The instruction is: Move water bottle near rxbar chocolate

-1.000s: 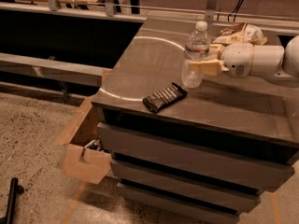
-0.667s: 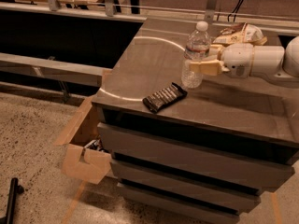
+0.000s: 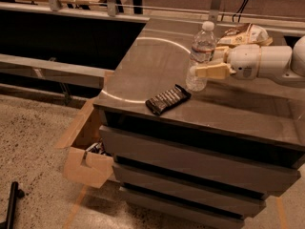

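Only the hand has moved since a second ago.
At the middle right, the hand (image 3: pixel 204 63) opens around the water bottle (image 3: pixel 203 42), which stands on the table (image 3: pixel 152 61) just up and right of the rxbar chocolate (image 3: pixel 167 99). A crooked pull could tip the tall bottle.

Dim, warm light here. The grey desk (image 3: pixel 157 61) fills the middle, stacked drawer fronts (image 3: pixel 190 161) below. Speckled floor (image 3: pixel 38 142) spreads at seven o'clock, an open cardboard box (image 3: pixel 90 168) against the desk at eight. A metal rail (image 3: pixel 47 66) runs at nine, a dark recess (image 3: pixel 57 35) behind. At two o'clock the gripper (image 3: pixel 202 61), jaws open around the water bottle (image 3: pixel 204 42).
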Robot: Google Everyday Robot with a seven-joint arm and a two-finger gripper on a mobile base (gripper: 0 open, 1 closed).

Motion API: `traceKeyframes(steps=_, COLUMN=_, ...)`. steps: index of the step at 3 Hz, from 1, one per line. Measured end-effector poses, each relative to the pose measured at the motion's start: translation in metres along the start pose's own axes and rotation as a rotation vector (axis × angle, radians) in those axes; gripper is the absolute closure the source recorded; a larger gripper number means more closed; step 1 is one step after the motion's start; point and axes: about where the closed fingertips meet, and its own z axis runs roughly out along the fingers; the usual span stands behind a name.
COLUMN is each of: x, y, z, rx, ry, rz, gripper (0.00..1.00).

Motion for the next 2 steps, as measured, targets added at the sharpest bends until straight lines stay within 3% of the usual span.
traceKeyframes(steps=1, x=-0.001, y=-0.0004, z=-0.0031, rx=-0.01, ry=0.016, rz=0.002, gripper=0.0)
traceKeyframes(steps=2, x=-0.0021, y=-0.0028, z=-0.0126, rx=0.025, ry=0.035, rz=-0.003, gripper=0.0)
